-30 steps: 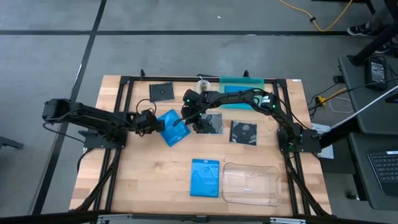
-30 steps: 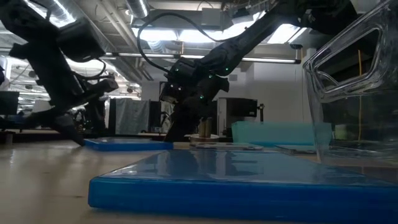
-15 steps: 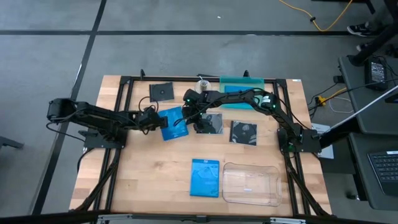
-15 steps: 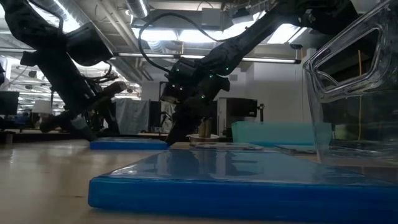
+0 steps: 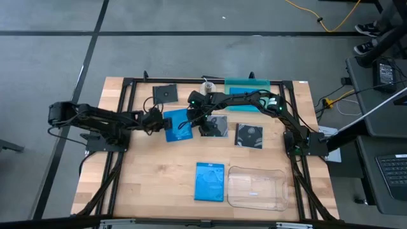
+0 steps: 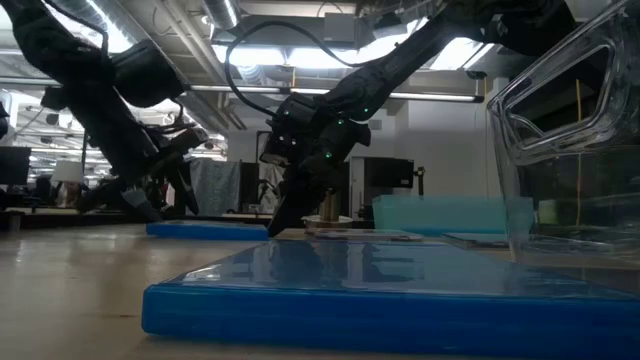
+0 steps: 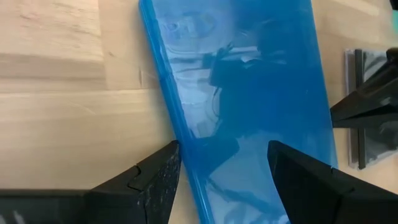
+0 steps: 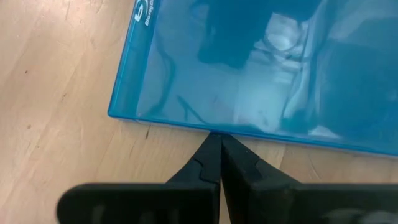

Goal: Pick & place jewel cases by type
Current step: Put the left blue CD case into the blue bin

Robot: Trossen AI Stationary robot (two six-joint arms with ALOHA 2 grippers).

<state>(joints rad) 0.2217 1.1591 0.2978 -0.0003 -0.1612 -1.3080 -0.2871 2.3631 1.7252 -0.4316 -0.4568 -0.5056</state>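
A bright blue jewel case (image 5: 177,124) lies flat on the wooden table between my two grippers. My left gripper (image 5: 159,121) is open at the case's left end, one finger on each side of that end's edge. My right gripper (image 5: 192,124) is shut, with its tips at the case's right edge. A second blue jewel case (image 5: 210,181) lies flat near the front. Three dark jewel cases lie flat: one at the far left (image 5: 165,93) and two right of centre (image 5: 219,126) (image 5: 248,135). My left gripper slants down from the table's left, its jaws open. One finger (image 7: 163,171) lies against the blue case's long side edge (image 7: 181,163), partway along it. The other finger (image 7: 297,174) stands over the case's top face; I cannot tell whether it touches. The case lies flat on the table. My right gripper has its shut fingertips (image 8: 217,144) against the blue case's long edge (image 8: 214,130). It comes slanting down from the table's right, across that edge. The case lies flat on the wood.
A teal tray (image 5: 247,84) stands at the far edge, with a small round object (image 5: 206,83) beside it. A clear plastic tray (image 5: 256,188) sits at the near right, next to the second blue case. Bare wood lies at the near left.
My left gripper has moved toward the table's right and far side and has turned. The blue case between the grippers has turned about on the table. It lay askew and now lies nearly square to the table's edges, its right edge still at my right gripper's tips.
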